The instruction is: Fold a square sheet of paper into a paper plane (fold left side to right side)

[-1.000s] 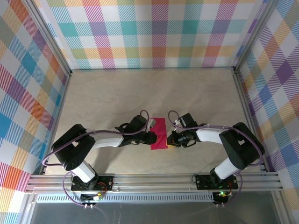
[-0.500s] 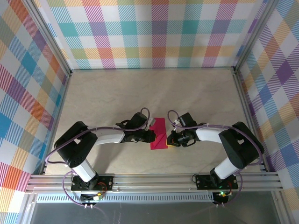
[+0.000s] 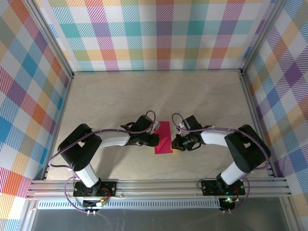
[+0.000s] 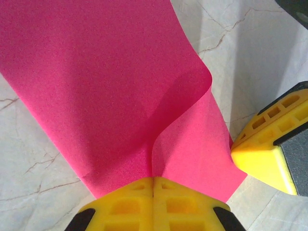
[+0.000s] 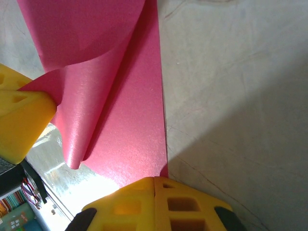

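The magenta sheet of paper lies on the table between the two arms as a narrow folded strip. One flap of the paper curls up off the lower layer, and my left gripper is shut on that flap's edge, which runs into the seam of my left gripper. My right gripper is shut, its tips resting on the near right edge of the paper. In the right wrist view my right gripper has the strip running under its tips.
The pale marble-patterned table is walled by plaid panels at the back and both sides. An aluminium rail carries both arm bases at the near edge. The two grippers stand very close together across the paper.
My left arm's forearm has swung slightly toward the back while its gripper stays at the paper. The paper and the right gripper have barely moved.
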You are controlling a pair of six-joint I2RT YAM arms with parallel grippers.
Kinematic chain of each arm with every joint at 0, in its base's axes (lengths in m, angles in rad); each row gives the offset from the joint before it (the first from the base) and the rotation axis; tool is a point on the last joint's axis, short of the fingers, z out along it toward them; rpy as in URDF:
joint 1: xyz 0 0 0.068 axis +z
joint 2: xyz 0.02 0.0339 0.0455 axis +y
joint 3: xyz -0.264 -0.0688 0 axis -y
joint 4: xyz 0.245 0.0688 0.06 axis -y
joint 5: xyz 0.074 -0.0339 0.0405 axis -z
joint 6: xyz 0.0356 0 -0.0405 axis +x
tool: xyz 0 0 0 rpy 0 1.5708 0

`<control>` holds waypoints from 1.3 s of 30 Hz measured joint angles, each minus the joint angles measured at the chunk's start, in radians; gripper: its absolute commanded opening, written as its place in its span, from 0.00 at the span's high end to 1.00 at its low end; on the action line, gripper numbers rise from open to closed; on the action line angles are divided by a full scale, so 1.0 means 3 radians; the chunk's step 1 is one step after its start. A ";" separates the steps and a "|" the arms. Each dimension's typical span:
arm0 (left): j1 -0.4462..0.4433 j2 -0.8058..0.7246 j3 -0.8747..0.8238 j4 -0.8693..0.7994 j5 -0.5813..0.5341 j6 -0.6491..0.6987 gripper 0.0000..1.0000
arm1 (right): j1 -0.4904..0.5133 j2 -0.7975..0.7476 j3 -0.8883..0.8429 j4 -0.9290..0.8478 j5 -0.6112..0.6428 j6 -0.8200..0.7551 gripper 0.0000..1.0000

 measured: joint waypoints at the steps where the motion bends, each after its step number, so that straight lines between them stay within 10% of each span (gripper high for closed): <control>1: 0.0000 0.0000 0.0000 -0.0003 -0.0008 0.0001 1.00 | 0.0000 0.0000 0.0000 -0.0001 0.0000 -0.0001 1.00; 39: 0.0006 0.0108 0.0153 -0.0181 -0.0239 0.0165 1.00 | 0.0000 0.0024 0.0022 -0.0023 -0.0013 -0.0010 1.00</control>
